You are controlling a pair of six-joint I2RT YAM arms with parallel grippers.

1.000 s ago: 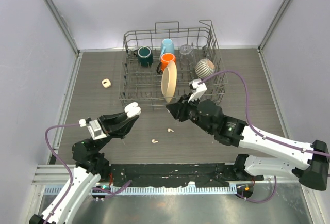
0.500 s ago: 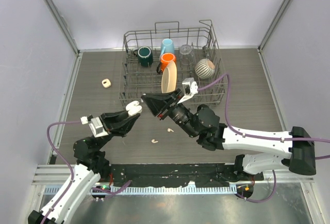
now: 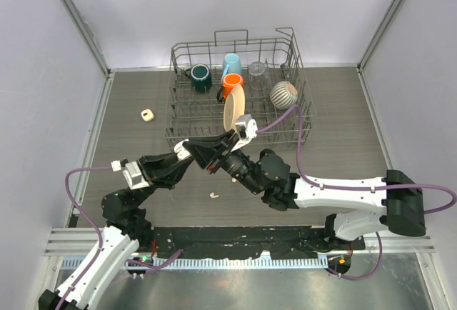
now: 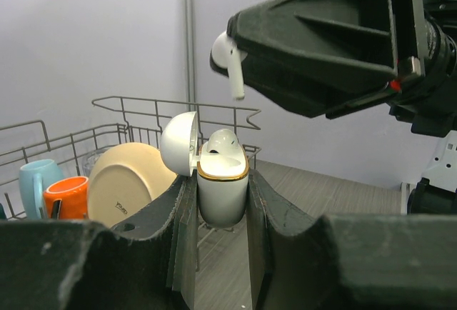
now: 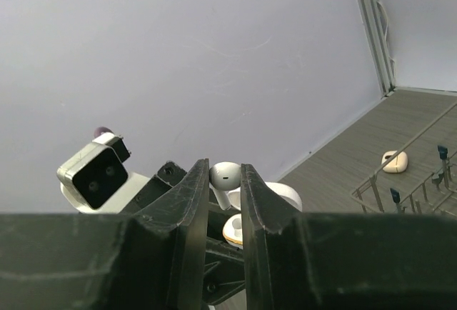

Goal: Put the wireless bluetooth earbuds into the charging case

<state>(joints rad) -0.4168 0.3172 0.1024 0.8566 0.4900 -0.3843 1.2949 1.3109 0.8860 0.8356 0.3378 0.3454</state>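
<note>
My left gripper (image 3: 181,158) (image 4: 222,206) is shut on an open white charging case (image 4: 223,190) with a gold rim, held upright above the table. Its lid (image 4: 178,143) is swung back to the left. One white earbud (image 4: 222,138) sits in the case. My right gripper (image 3: 196,148) (image 5: 226,181) is shut on another white earbud (image 5: 226,175), stem down. That earbud also shows in the left wrist view (image 4: 228,56), a little above the case mouth. A third earbud (image 3: 214,196) lies loose on the table.
A wire dish rack (image 3: 289,133) stands at the back with a cream plate (image 3: 233,112), several mugs and a striped bowl (image 3: 283,94). A second small cream case (image 3: 147,115) lies on the table left of the rack. White walls close in both sides.
My right arm has swung left across the table, carrying the earbud from near the rack to just above the case. The left gripper and case have stayed almost still.
</note>
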